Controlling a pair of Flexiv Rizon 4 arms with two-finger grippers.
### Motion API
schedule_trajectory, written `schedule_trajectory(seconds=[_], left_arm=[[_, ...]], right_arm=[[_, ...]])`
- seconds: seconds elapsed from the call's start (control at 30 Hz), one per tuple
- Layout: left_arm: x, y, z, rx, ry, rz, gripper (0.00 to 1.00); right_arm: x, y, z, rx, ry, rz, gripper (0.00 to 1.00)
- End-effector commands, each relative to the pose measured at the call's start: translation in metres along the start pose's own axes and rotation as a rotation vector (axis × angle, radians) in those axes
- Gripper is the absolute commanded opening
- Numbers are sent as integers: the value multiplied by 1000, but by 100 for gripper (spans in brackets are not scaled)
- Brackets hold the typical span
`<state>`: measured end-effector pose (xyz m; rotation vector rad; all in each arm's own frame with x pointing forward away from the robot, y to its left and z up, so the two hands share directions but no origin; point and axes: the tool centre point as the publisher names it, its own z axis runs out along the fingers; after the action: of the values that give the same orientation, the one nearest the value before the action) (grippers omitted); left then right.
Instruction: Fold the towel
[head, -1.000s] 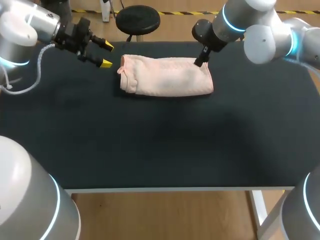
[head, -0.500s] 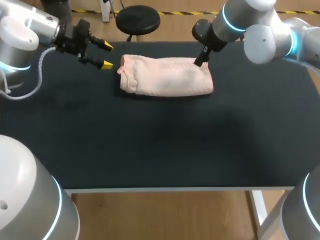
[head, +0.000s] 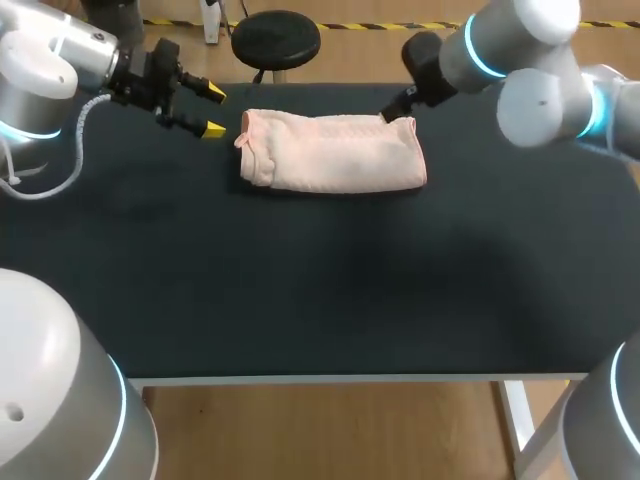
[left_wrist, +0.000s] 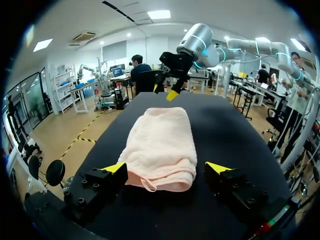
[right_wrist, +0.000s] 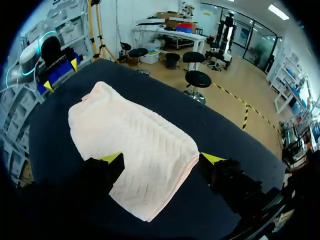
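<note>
A pale pink towel (head: 332, 152) lies folded into a long bundle at the back middle of the black table (head: 320, 290). My left gripper (head: 212, 111) hovers just off its left end, open, fingers spread wide. In the left wrist view the towel (left_wrist: 160, 142) stretches away ahead of my left gripper (left_wrist: 166, 169), with its near end between the yellow tips. My right gripper (head: 393, 110) is at the towel's far right corner, mostly hidden by the arm. In the right wrist view my right gripper (right_wrist: 161, 159) stands open above the towel's (right_wrist: 132, 142) right end, holding nothing.
Beyond the towel, each wrist view shows the other arm's gripper: the right one (left_wrist: 165, 91) and the left one (right_wrist: 61, 75). The table's far edge runs close behind the towel. Bare tabletop fills the whole front half.
My right arm has turned its gripper, which is still at the towel's far right corner. The left arm shifted only slightly. The towel lies as before.
</note>
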<state>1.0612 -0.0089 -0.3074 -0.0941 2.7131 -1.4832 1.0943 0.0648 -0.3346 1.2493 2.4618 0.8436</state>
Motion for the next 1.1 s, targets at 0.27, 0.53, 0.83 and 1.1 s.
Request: schedule_trajectory(seconds=[0.27, 0.53, 0.83, 1.1], left_arm=[[0, 1, 0, 1, -1, 1, 100], [0, 1, 0, 1, -1, 1, 100], [0, 1, 0, 1, -1, 1, 100], [0, 1, 0, 1, -1, 1, 100]], right_arm=[[-18, -46, -2, 16, 418, 760, 100], [-12, -57, 9, 50, 502, 799, 100], [-15, -65, 21, 65, 557, 846, 100], [-16, -67, 28, 63, 593, 854, 100]])
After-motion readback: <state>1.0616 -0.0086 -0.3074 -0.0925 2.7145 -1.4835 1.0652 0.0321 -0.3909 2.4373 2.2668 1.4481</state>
